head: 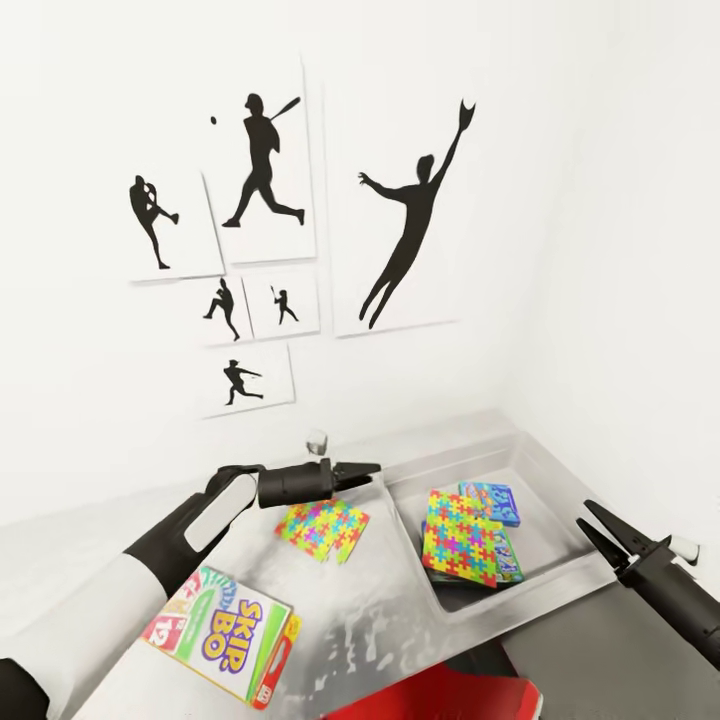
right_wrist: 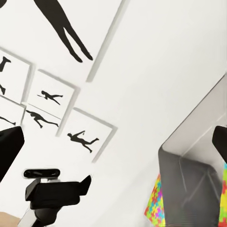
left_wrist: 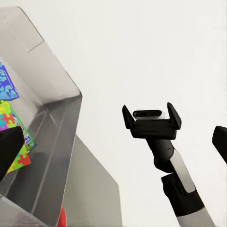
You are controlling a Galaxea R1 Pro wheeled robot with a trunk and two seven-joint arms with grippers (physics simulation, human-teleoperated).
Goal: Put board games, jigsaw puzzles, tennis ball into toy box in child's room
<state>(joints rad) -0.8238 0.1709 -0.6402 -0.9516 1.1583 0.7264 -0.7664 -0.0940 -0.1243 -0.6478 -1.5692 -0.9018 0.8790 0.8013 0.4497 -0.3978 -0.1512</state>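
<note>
Hovering the left gripper, jaws apart and empty, just above the puzzle lying flat on the table beside the toy box, I judged that sheet light, thin, slippery, best pinched at an edge.

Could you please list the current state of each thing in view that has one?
left gripper: open, empty
right gripper: open, empty
toy box: holds one puzzle and two games
jigsaw puzzle: on table, outside box
Skip-Bo game: flat on table, outside box
</note>
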